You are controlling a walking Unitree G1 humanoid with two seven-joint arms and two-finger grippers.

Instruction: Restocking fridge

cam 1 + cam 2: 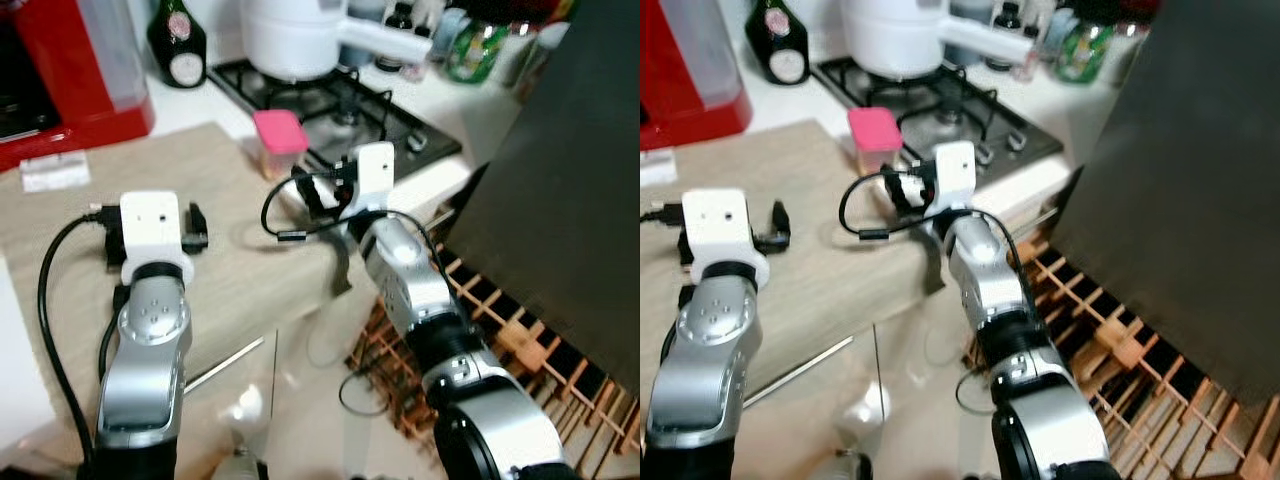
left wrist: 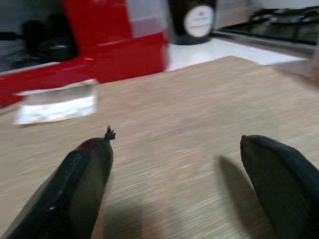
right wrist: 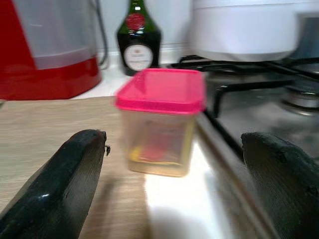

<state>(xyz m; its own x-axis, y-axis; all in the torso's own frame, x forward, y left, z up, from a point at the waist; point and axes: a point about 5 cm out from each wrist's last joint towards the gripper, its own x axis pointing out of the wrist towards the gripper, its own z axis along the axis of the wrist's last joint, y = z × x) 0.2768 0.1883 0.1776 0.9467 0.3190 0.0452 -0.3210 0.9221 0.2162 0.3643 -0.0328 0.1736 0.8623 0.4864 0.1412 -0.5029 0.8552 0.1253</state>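
1. Currently, a clear plastic container with a pink lid (image 3: 160, 119) is seen standing upright at the edge of a wooden countertop (image 1: 210, 260), just beside a gas hob (image 1: 345, 110).
2. The right gripper (image 3: 169, 189) is held near the container, its two black fingers (image 3: 60, 184) spread wide apart and gripping nothing.
3. The left gripper (image 2: 174, 189) is poised over bare countertop, well apart from the container, its fingers (image 2: 70, 189) likewise parted and empty.
4. A red appliance (image 1: 70, 70) and a dark bottle with a round label (image 1: 178, 40) are ranged along the back of the counter, and a white pot (image 1: 295, 35) is set on the hob.
5. A small white packet (image 2: 57, 104) is seen lying flat before the red appliance.
6. A wooden lattice rack (image 1: 530, 350) is visible below the counter at the right.
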